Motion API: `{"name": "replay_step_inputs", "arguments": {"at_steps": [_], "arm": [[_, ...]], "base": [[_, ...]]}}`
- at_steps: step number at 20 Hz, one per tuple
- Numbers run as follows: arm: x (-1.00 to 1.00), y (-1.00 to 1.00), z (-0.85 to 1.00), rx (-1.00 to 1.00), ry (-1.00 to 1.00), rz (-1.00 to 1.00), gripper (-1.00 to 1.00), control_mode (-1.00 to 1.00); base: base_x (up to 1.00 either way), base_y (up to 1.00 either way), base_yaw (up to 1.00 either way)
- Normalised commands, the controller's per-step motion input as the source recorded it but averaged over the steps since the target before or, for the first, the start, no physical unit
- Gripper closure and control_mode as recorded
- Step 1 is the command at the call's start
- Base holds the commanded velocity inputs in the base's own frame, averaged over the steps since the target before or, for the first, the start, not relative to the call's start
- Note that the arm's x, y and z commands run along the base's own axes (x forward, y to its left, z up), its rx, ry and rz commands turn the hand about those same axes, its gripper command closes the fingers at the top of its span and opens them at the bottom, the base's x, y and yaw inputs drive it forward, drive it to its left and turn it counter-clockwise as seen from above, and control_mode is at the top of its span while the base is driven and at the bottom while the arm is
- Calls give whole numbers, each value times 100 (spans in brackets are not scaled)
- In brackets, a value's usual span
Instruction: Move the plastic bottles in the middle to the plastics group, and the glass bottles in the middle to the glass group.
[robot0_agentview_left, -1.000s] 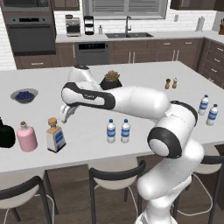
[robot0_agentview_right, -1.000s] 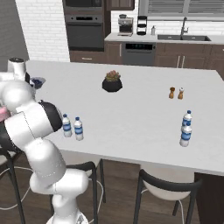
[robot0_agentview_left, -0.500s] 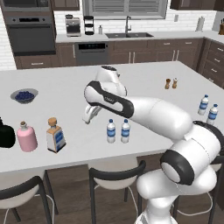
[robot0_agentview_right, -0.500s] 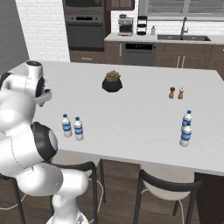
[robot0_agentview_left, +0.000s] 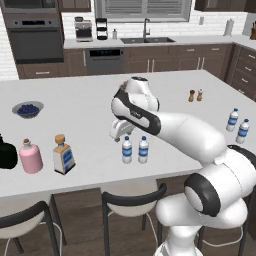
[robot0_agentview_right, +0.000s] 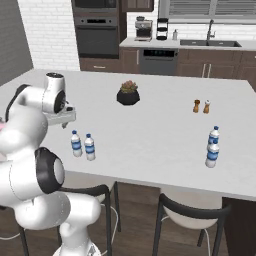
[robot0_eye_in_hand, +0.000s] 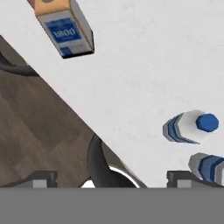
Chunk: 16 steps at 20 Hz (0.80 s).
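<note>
White island (robot0_agentview_left: 90, 100): bottles (robot0_agentview_left: 135, 149), bowl (robot0_agentview_left: 28, 109), plant (robot0_agentview_right: 129, 93)

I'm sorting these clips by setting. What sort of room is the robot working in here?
A rendered home kitchen. A built-in oven sits in the back wall, a sink with a faucet is set in the rear counter, and the robot works at a white island with stools tucked under its near edge.

Arm swung across table from corked bottle (robot0_agentview_left: 64, 154) toward pair of water bottles (robot0_agentview_left: 135, 149) in middle. Pincer (robot0_agentview_left: 118, 131), a second ago beside corked bottle at 9 o'clock, now hangs just above-left of water bottles, apart from them. Elbow shifted away from table centre. Pincer carries nothing.
</note>
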Motion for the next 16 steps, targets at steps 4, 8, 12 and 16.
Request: {"name": "replay_step_inputs", "arguments": {"at_steps": [4, 8, 12, 16], "arm": [[5, -21, -30, -24, 0, -25, -100, -100], [25, -26, -13, -27, 0, -33, -100, -100], [30, -31, -4, -15, 0, -30, -100, -100], [24, -33, -1, -3, 9, -25, -100, -100]], "base": [[0, 0, 0], [0, 0, 0], [0, 0, 0], [0, 0, 0]]}}
